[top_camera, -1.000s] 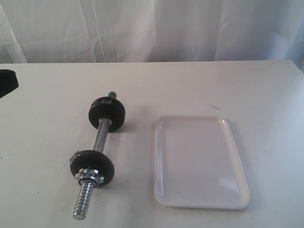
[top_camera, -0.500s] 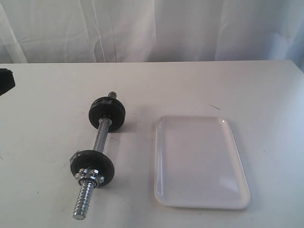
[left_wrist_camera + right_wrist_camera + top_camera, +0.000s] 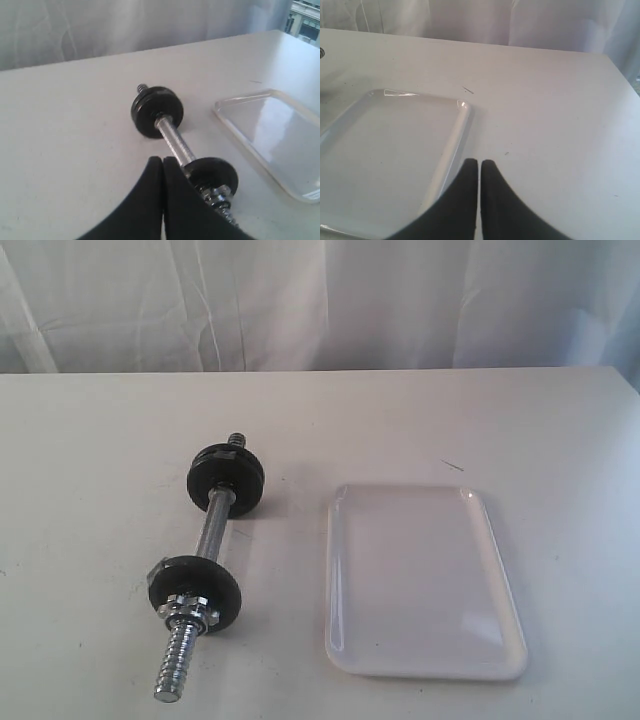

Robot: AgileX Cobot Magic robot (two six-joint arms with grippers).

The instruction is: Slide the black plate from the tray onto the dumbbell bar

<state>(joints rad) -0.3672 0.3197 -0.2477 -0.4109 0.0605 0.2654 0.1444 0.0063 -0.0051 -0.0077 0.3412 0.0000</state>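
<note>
No plate on the tray (image 3: pixel 420 580): it lies bare, white and glossy, towards the right edge of the worktop (image 3: pixel 90 440). Just beside it on the left lies the bar (image 3: pixel 212 530), one end pointing to the edge by the curtain (image 3: pixel 300 300), with a black disc near each end. The far disc (image 3: pixel 226 478) looks thick, maybe doubled, so the plate may well be sitting there already; I can't tell for certain. The near disc (image 3: pixel 195 588) sits against a silver nut (image 3: pixel 188 610), and the threaded end pokes free beyond it.

And here's the change: the dark shape at the worktop's left edge a second ago is gone from the exterior view. I take that for the left arm moving lower, out of that view. The left hand (image 3: pixel 163 160) looks down on the bar, fingers pressed together, holding nothing. The right hand (image 3: pixel 479 162) is likewise closed and empty, near the tray's rim. It reads to me like the job's done.
</note>
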